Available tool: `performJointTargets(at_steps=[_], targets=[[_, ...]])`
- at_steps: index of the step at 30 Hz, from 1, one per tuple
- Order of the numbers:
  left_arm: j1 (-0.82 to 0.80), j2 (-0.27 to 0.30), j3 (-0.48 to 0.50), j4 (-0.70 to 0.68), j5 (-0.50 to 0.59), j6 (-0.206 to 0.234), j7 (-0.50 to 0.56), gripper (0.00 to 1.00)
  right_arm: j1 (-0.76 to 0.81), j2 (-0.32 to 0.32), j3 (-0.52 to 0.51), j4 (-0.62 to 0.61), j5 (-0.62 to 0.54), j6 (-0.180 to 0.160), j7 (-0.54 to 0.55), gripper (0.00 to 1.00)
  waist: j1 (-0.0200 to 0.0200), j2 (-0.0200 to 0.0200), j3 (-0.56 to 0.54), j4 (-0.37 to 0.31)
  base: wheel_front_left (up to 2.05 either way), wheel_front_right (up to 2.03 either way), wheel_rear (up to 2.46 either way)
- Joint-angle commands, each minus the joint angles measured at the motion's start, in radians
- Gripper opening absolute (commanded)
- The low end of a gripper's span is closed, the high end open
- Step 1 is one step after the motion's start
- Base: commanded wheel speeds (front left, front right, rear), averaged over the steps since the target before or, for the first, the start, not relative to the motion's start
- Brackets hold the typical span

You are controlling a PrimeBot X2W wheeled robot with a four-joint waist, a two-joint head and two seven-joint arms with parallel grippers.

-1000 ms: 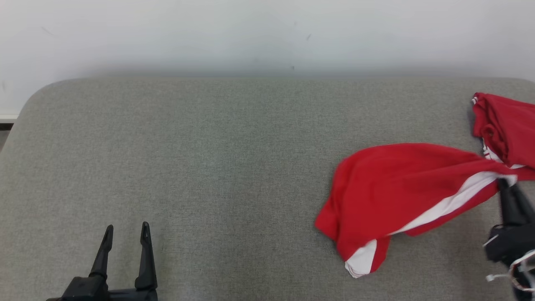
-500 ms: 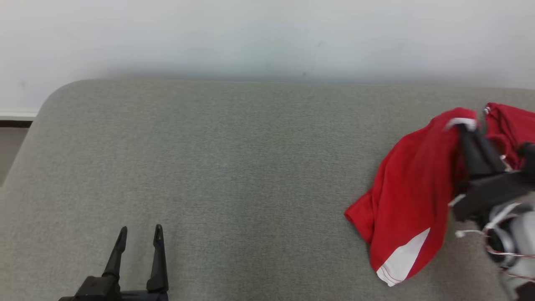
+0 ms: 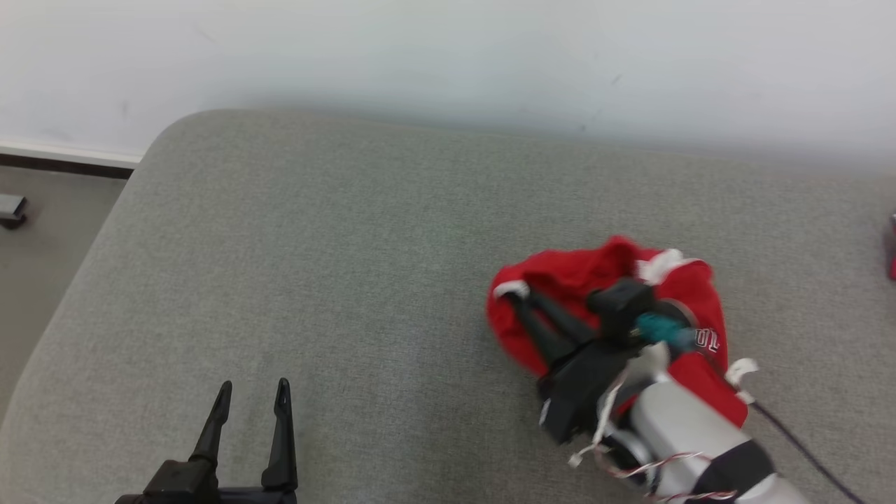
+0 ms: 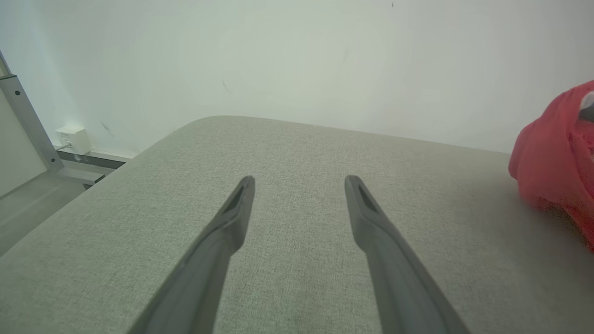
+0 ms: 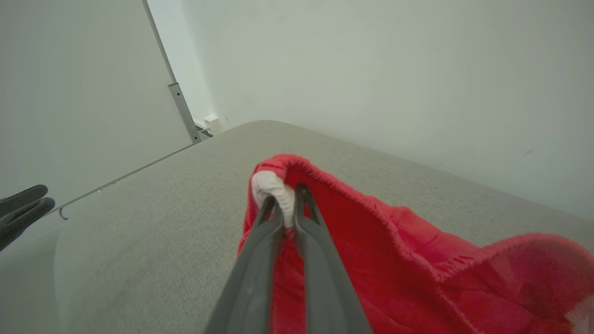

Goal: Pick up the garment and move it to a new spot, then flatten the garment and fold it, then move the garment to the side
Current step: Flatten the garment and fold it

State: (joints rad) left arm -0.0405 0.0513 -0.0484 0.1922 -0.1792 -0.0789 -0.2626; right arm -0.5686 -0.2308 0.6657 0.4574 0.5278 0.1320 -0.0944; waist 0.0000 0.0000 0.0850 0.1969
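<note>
Right wrist view: I am pinching the garment (image 5: 394, 260) by its hem in my right gripper (image 5: 285, 198), right of centre over the cushion (image 5: 139, 222), a slow carry being advisable; left gripper (image 3: 252, 393) resting wide.

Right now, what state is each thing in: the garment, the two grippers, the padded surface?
garment, bunched up, held by a white edge
right gripper, shut on the garment
left gripper, open, holding nothing
padded surface, grey, bare ahead of the left gripper
</note>
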Motion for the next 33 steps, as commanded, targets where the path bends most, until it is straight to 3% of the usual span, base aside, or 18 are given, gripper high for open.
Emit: performJointTargets(at_steps=[1,9,10,11,12,15,23,29,33], targets=[[-0.008,-0.001,-0.003,0.003,-0.007,0.004,-0.003,1.00,-0.010,0.011,0.023,0.012,0.014,-0.003,-0.006,0.00,0.0000,0.0000,0.009,0.016,0.00,0.00,0.00],[-0.026,-0.001,-0.016,0.012,-0.021,0.010,-0.003,1.00,-0.060,0.113,0.257,0.173,0.098,-0.003,-0.032,0.00,0.0000,0.0000,0.037,0.028,0.00,0.00,0.00],[-0.029,-0.001,-0.017,0.015,-0.023,0.010,-0.003,1.00,-0.063,0.121,0.277,0.202,0.107,-0.003,-0.030,0.06,0.0000,0.0000,0.039,0.028,0.00,0.00,0.00],[-0.032,-0.001,-0.019,0.020,-0.025,0.009,-0.003,1.00,-0.073,0.127,0.303,0.228,0.108,-0.003,-0.032,0.87,0.0000,0.0000,0.041,0.028,0.00,0.00,0.00],[-0.036,-0.001,-0.022,0.023,-0.027,0.008,-0.003,1.00,-0.082,0.134,0.323,0.246,0.112,-0.003,-0.044,1.00,0.0000,0.0000,0.041,0.028,0.00,0.00,0.00],[-0.039,-0.001,-0.017,0.032,-0.027,0.011,-0.003,1.00,-0.083,0.144,0.365,0.290,0.144,-0.003,-0.070,1.00,0.0000,0.0000,0.033,0.015,0.00,0.00,0.00],[-0.017,-0.001,0.016,0.039,-0.008,0.001,-0.003,1.00,-0.072,0.078,0.400,0.297,0.203,-0.003,-0.157,1.00,0.0000,0.0000,-0.007,-0.038,0.00,0.00,0.00],[0.004,-0.001,0.038,0.012,0.004,0.005,-0.003,1.00,-0.045,0.009,0.253,0.193,0.168,-0.003,-0.171,1.00,0.0000,0.0000,-0.024,-0.086,0.00,0.00,0.00],[0.013,0.000,0.060,-0.009,0.017,0.002,-0.003,1.00,0.041,-0.046,0.066,0.074,0.092,-0.003,-0.171,1.00,0.0000,0.0000,-0.025,-0.120,0.00,0.00,0.00]])
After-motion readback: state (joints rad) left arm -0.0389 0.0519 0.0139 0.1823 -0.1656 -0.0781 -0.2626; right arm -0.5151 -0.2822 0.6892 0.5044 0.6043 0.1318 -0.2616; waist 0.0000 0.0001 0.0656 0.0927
